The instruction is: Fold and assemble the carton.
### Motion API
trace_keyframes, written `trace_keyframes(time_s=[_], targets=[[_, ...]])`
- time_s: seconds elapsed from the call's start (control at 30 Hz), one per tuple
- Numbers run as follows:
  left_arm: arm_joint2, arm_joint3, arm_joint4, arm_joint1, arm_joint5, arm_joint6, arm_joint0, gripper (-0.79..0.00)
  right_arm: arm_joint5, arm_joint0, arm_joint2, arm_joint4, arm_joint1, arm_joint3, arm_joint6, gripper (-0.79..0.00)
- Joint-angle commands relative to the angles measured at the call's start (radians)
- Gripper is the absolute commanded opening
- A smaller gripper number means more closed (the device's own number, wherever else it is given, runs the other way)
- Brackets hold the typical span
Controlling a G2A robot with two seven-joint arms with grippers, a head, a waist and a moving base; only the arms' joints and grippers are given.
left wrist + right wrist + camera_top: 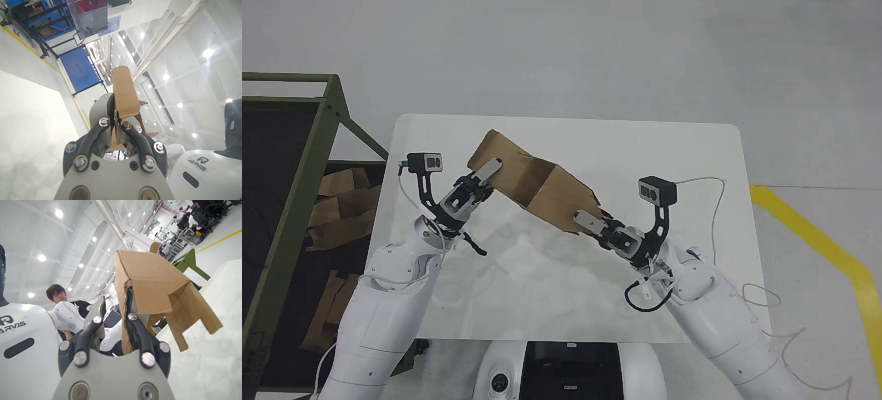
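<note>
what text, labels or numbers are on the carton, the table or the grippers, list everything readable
carton: none, plain brown board on every face that shows
table: none, plain white top
left gripper: none, bare jaws and screws
right gripper: none, the same
small sign on the column behind: too small to read

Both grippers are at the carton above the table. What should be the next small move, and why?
Probably close the right gripper on the carton. Its fingers stand apart, with the carton's edge between them, while the left gripper is shut on its other end. A firm hold at both ends seems needed before folding.
</note>
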Motion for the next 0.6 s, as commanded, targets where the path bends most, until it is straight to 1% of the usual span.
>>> trace_keyframes(time_s=[0.0,0.13,0.5,0.53,0.57], targets=[[0.000,0.000,0.000,0.000,0.000,0.000,0.000,-0.785,0.001,-0.001,0.000,0.003,0.000,-0.001,0.002,-0.677],[0.000,0.000,0.000,-0.001,0.002,-0.003,0.000,-0.785,0.003,-0.001,0.001,0.006,0.000,0.000,0.008,-0.779],[0.001,-0.002,0.004,-0.002,0.006,-0.001,0.002,-0.785,-0.006,-0.001,0.001,0.029,-0.002,0.006,0.023,-0.785],[0.001,-0.002,0.004,-0.002,0.006,-0.001,0.002,-0.779,-0.007,-0.001,0.001,0.033,-0.002,0.007,0.026,-0.785],[0.001,-0.002,0.003,-0.002,0.008,-0.002,0.002,-0.693,-0.007,-0.001,0.002,0.036,-0.002,0.008,0.028,-0.785]])
